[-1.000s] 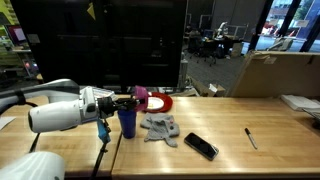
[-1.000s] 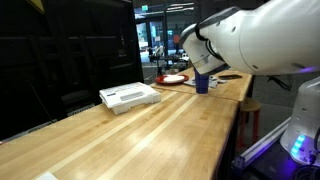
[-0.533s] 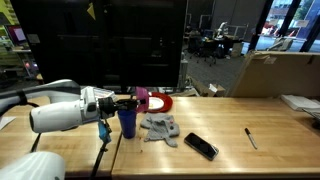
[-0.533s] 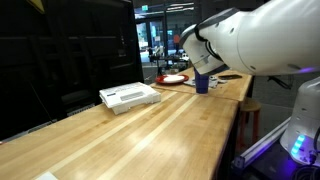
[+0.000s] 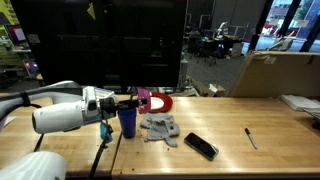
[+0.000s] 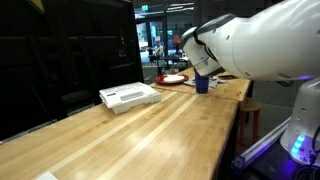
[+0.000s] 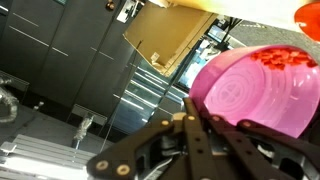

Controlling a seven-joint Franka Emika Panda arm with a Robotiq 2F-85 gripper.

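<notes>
Plastic and thin-walled, the round magenta bowl hung just over a tall blue cup at the wooden desk's edge, its rim pinched in the closed pincer. It was probably light, stiff and slippery; a deeper bite on the rim would steady it.

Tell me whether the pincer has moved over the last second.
Yes, slightly. In an exterior view the pincer, shut on the pink bowl, has shifted right, judged against the blue cup, which has not moved.

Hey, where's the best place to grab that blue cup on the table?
Likely its side wall, coming in level from the side away from the grey cloth, which lies close by: the blue cup stands upright.
</notes>
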